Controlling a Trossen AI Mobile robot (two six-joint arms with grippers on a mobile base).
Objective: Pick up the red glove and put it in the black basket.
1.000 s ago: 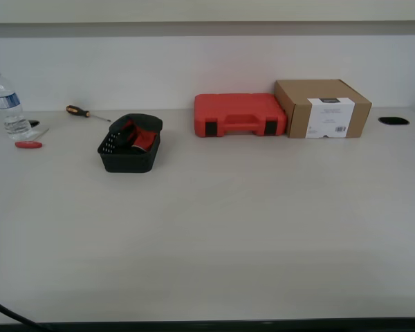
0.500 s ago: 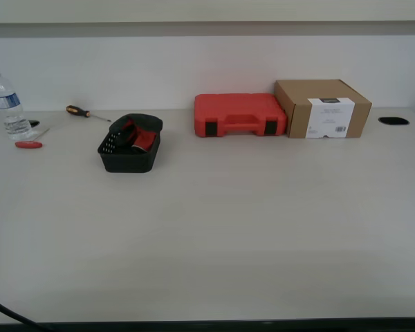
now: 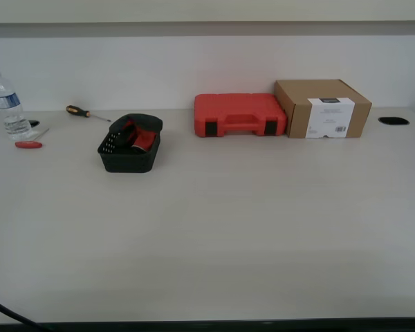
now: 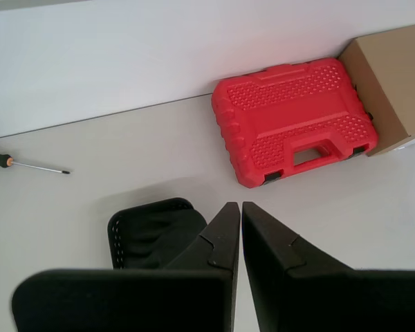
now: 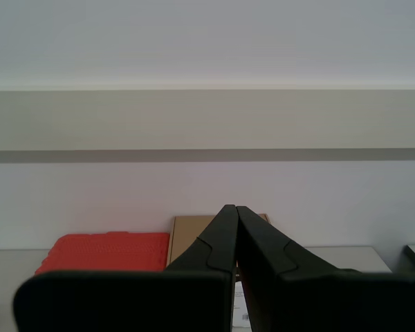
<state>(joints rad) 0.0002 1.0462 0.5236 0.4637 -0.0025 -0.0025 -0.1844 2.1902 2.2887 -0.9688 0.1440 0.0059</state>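
The black basket (image 3: 128,151) stands on the table at the exterior view's left. The red glove (image 3: 139,135) lies inside it, its red cuff and dark fingers showing above the rim. In the first wrist view the basket (image 4: 149,234) is partly hidden behind my first gripper (image 4: 236,205), which is shut and empty, well above the table; no red of the glove shows there. My second gripper (image 5: 232,207) is shut and empty, held high and facing the back wall. Neither gripper shows in the exterior view.
A red tool case (image 3: 239,114) and a cardboard box (image 3: 323,108) stand at the back by the wall. A screwdriver (image 3: 85,113), a water bottle (image 3: 5,105) and a small red tool (image 3: 28,144) lie at the far left. A cable hole (image 3: 393,120) is at the back right.
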